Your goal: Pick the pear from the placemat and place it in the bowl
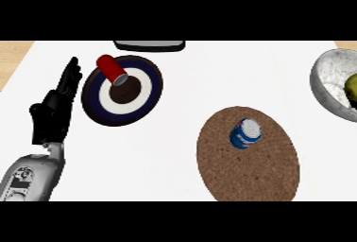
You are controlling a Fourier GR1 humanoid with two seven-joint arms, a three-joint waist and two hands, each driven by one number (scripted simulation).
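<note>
A yellow-green pear (pixel 351 87) lies inside the grey bowl (pixel 326 78) at the right edge, partly cut off by the frame. The brown round placemat (pixel 272 175) sits in the lower middle-right with a blue and white can (pixel 245 133) standing on it. My left hand (pixel 54 111) rests open at the left, fingers straight and pointing up, beside a dark plate. My right hand does not show.
A dark blue and white plate (pixel 123 90) lies at the upper left with a red cup (pixel 111 69) tipped on its rim. A dark flat object (pixel 149 45) sits at the back edge. Wooden floor shows past the counter's left and right corners.
</note>
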